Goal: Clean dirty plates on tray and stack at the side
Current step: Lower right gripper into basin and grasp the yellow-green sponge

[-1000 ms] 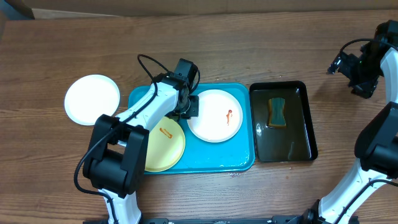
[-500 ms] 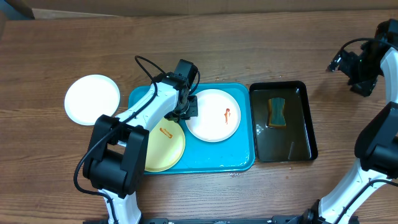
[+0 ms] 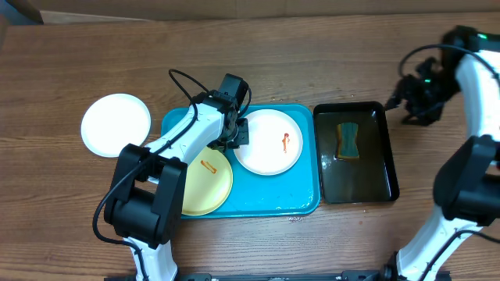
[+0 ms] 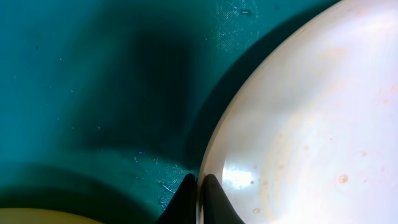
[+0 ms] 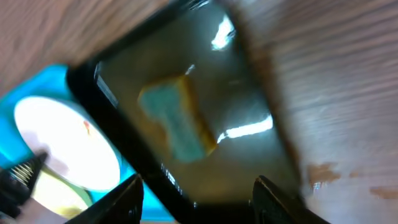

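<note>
The round white plate with a red smear (image 3: 268, 143) lies in the right half of the large turquoise plastic tray (image 3: 305, 199), and the left gripper (image 4: 199, 198) is pinched shut on the plate's left rim, one dark fingertip on each side of the edge. A pale yellow-green plate with an orange smear (image 3: 207, 181) sits just beside it in the tray's lower left corner, under the left arm, while a clean-looking white plate (image 3: 116, 125) rests on the wooden table (image 3: 312, 62) left of the tray. Just right of the tray a narrow black tray (image 3: 391, 168) holds a yellow-and-green sponge (image 3: 348, 140), and the right gripper (image 5: 199, 196) hangs above its far right corner, fingers about half open and holding nothing.
</note>
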`<state>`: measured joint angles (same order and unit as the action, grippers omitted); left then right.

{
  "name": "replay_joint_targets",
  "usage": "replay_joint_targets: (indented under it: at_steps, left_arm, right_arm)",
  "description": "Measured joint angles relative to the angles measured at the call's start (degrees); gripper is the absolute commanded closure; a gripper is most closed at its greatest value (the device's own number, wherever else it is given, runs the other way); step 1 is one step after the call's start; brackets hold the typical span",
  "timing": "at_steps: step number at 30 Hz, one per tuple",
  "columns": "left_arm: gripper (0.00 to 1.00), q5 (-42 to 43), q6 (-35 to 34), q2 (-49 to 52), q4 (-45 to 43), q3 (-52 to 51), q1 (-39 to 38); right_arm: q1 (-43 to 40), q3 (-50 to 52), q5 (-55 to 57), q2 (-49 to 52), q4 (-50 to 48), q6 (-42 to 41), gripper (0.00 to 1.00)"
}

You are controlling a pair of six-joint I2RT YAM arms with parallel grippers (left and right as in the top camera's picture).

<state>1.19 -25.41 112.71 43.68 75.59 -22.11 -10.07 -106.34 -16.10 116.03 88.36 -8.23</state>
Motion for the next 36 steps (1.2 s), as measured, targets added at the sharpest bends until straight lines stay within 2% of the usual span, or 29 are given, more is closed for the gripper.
replay_joint_targets:
  at_steps: [7,11,17,27,30,31,33,36]
  left_arm:
    - [0.94,-0.02,-0.02,0.0,-0.04,-0.04,0.0]
    - [0.94,-0.09,-0.02,0.0,-0.2,-0.13,0.0]
    - [0.94,-0.15,-0.02,0.0,-0.35,-0.2,0.0]
    - [0.94,-0.17,-0.02,0.0,-0.44,-0.24,0.0]
    - [0.94,-0.17,-0.02,0.0,-0.44,-0.24,0.0]
    - [0.94,-0.15,-0.02,0.0,-0.44,-0.24,0.0]
    - [0.94,-0.15,-0.02,0.0,-0.46,-0.24,0.0]
    - [0.94,-0.15,-0.02,0.0,-0.48,-0.24,0.0]
  right_arm:
    - [10.88,0.22,8.41,-3.04,2.69,-2.71,0.42]
    - [15.91,4.35,12.46,-3.04,0.9,-4.0,0.41]
    - [20.26,13.66,16.2,-3.04,-5.92,-6.01,0.38]
    - [20.28,27.98,18.08,-3.04,-22.58,-6.54,0.39]
    - [20.28,30.38,18.18,-3.04,-25.57,-6.54,0.48]
    - [20.28,30.93,18.23,-3.04,-26.1,-6.56,0.58]
    - [20.28,31.58,18.21,-3.04,-26.56,-6.91,0.96]
    - [20.31,32.37,18.47,-3.04,-26.77,-6.64,0.94]
